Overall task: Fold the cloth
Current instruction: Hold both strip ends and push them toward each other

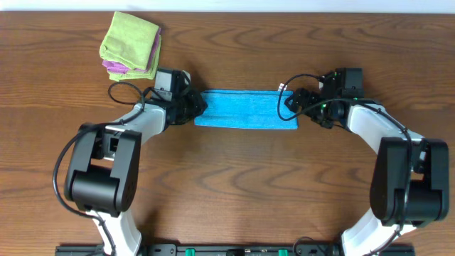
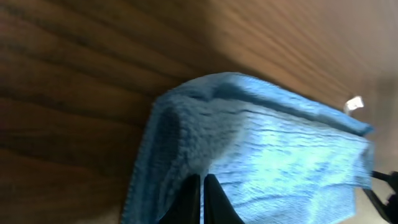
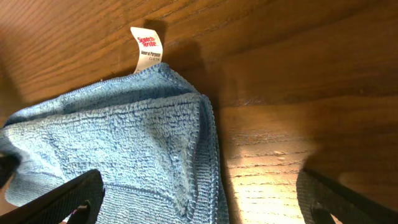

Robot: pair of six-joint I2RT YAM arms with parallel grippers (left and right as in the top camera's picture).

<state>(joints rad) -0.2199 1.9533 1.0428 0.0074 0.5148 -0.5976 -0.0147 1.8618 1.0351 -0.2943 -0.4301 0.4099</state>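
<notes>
The sky-blue cloth [image 1: 245,109] lies on the wooden table as a long folded strip, with its white tag [image 1: 282,88] at the far right corner. My left gripper [image 1: 197,107] is at the strip's left end. In the left wrist view its fingers [image 2: 203,180] are pressed together on the cloth [image 2: 280,155], whose edge bunches up there. My right gripper [image 1: 291,103] is at the right end. In the right wrist view it is open [image 3: 199,186], its fingers straddling the cloth's right edge [image 3: 124,143] just below the tag [image 3: 147,48].
A lime-green folded cloth [image 1: 130,39] lies on a purple one [image 1: 114,67] at the back left, close behind my left arm. The brown wooden table [image 1: 234,185] extends in front of the strip.
</notes>
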